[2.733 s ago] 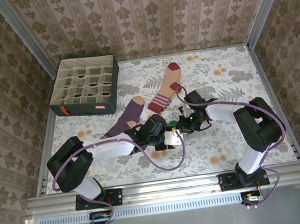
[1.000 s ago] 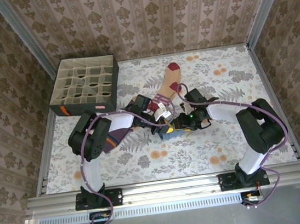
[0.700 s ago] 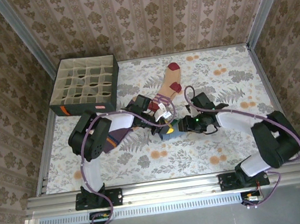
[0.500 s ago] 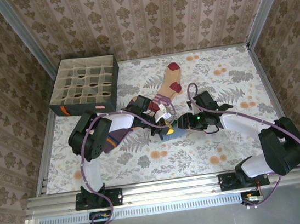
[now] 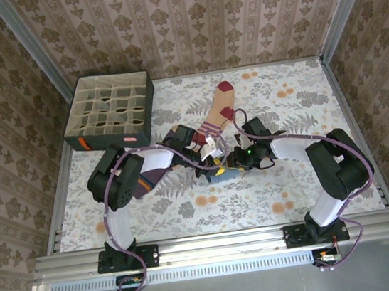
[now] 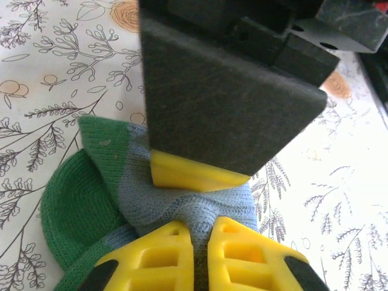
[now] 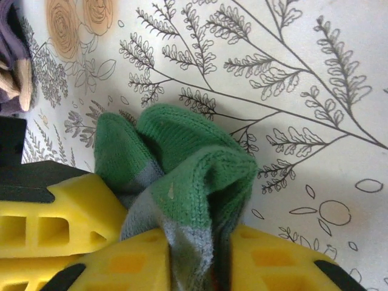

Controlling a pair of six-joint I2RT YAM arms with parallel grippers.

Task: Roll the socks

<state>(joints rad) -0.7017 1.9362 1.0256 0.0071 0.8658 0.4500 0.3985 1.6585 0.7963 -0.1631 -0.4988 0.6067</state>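
Right gripper has just clamped onto your blue-grey sock; left gripper pinches it too, green toe bunched and folded over.

Bright, even, diffuse light throughout; shadows faint and soft; wrist views slightly blurred up close

The blue-grey sock has a green toe, the peach sock a maroon toe and heel, the purple sock tan patches, the worktop a white ground printed with grey sprigs and orange blossoms, and the walls tan damask stripes.
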